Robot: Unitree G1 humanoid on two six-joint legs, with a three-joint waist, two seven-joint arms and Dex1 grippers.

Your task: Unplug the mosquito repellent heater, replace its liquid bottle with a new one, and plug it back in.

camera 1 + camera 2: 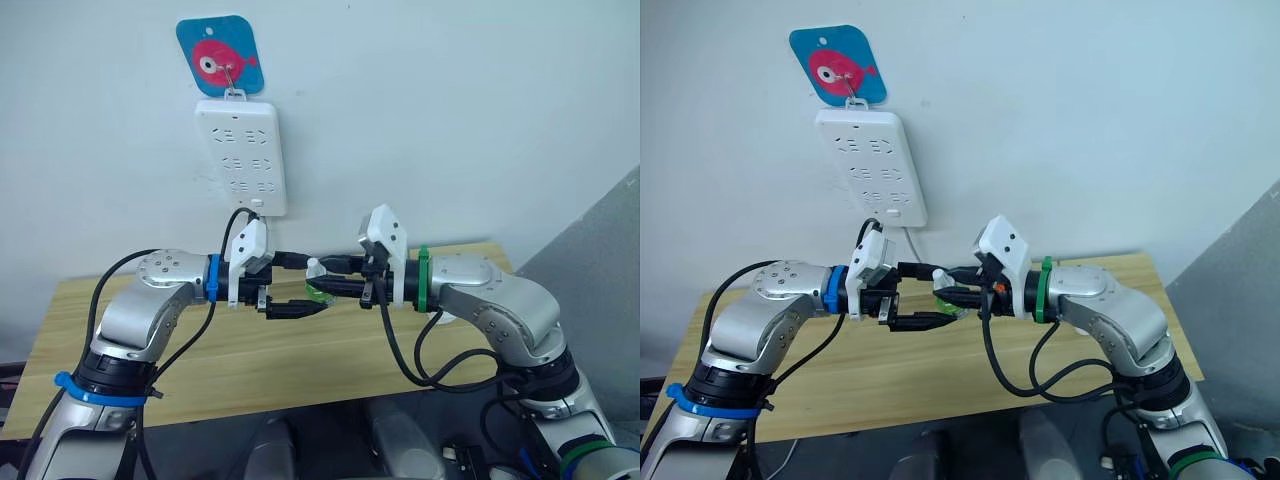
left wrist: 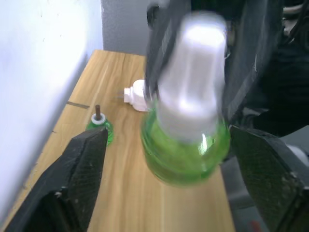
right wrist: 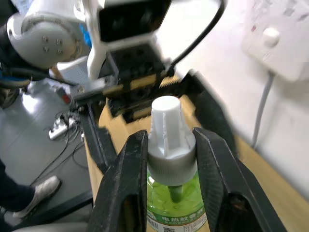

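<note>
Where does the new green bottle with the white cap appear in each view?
Left eye view: new bottle mid-frame, between the two grippers.
Right eye view: same, slightly left of centre.
Left wrist view: large, centre.
Right wrist view: bottom centre, cap between right gripper's fingers.
Shared landmark: power strip on the wall.

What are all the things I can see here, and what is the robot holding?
New bottle: one, translucent green with a white cap, held in the air between the two grippers.
Uncapped bottle: one, green with a dark wick, standing on the table.
Heater: one, white, lying on the table beyond the uncapped bottle.
Power strip: one, white, hanging on the wall.
Fish hook plate: one, blue and pink, above the strip.
Table: one, light wood, against the wall.
Right gripper: black fingers clamped on the white cap.
Left gripper: black fingers open either side of the new bottle.
</note>
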